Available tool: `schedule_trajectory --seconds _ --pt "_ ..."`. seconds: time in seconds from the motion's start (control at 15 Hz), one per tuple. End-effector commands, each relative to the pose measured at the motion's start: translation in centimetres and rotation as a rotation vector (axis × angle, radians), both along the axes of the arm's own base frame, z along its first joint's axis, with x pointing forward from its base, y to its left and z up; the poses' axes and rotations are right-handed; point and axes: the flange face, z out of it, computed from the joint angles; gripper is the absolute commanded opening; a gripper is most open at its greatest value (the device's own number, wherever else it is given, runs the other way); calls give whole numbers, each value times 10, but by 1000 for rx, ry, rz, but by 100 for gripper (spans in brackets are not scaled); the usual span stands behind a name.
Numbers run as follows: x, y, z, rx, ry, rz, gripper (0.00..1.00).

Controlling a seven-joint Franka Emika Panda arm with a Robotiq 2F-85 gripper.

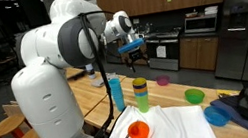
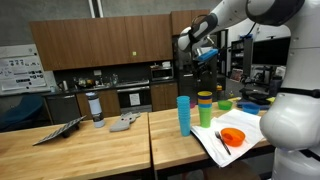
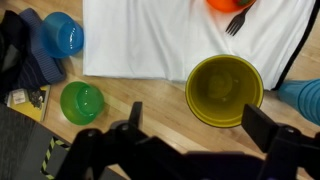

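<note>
Overhead, gripper (image 3: 197,140) held above yellow cup (image 3: 225,90), jaws spread wide apart, nothing gripped, green bowl (image 3: 82,102) seen nearby.

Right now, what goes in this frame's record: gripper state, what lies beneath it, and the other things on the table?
gripper: open, empty, raised in the air
below it: stack of cups, yellow one on top, upright at the cloth's edge
beside stack: stack of blue cups, upright, apart
white cloth: carries orange bowl with fork
on bare wood: green bowl, blue bowl
</note>
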Motion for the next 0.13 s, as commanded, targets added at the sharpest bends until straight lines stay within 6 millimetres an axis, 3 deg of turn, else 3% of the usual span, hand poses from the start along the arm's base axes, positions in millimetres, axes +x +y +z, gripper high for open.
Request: schedule_trajectory --seconds 0.0,0.07 --pt "0 2 0 -1 2 2 100" --pt "0 2 0 -1 2 2 100"
